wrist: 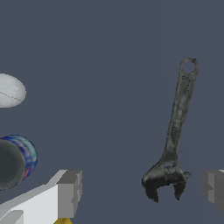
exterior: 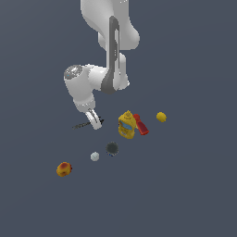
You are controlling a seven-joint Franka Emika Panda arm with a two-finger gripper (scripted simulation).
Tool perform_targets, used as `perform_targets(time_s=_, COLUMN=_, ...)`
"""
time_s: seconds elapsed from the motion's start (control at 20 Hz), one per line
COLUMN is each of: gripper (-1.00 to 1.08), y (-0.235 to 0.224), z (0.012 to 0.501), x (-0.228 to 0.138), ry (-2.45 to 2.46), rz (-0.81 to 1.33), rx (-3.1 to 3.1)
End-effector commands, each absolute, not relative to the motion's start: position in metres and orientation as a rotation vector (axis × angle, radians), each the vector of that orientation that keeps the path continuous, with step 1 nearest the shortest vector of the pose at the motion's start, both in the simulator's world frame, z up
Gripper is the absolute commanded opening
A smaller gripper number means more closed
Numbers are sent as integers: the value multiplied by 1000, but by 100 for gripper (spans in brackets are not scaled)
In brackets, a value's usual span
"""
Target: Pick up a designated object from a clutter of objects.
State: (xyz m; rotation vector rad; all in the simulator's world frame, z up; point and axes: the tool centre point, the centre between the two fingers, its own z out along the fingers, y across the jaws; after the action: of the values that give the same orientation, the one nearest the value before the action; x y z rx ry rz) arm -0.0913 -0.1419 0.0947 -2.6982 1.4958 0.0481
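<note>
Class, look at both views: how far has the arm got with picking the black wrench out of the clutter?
Done: the end effector has reached the wrench, jaws open with its head between them. In hand: closing on it; nothing is gripped yet. Left: grasp and lift it clear of the bottle, dark ball and other items.

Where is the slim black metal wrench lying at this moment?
The slim black metal wrench lies on the grey floor beneath the open gripper, toward the exterior view's left of the yellow bottle.
</note>
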Motion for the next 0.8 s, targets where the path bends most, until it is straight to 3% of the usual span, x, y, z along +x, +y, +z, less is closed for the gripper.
perform_targets(time_s=0.0, gripper=100, y=-156, z=82, x=-106, ry=1628, rz=35, rx=-2636)
perform_targets(time_s=0.4, gripper=100, y=-184, z=61, x=-139, ry=1880, rz=6, rx=-2508)
perform_targets(time_s=0.75, gripper=100, y=-188, z=58, x=-144, ry=1913, rz=3, rx=-2490)
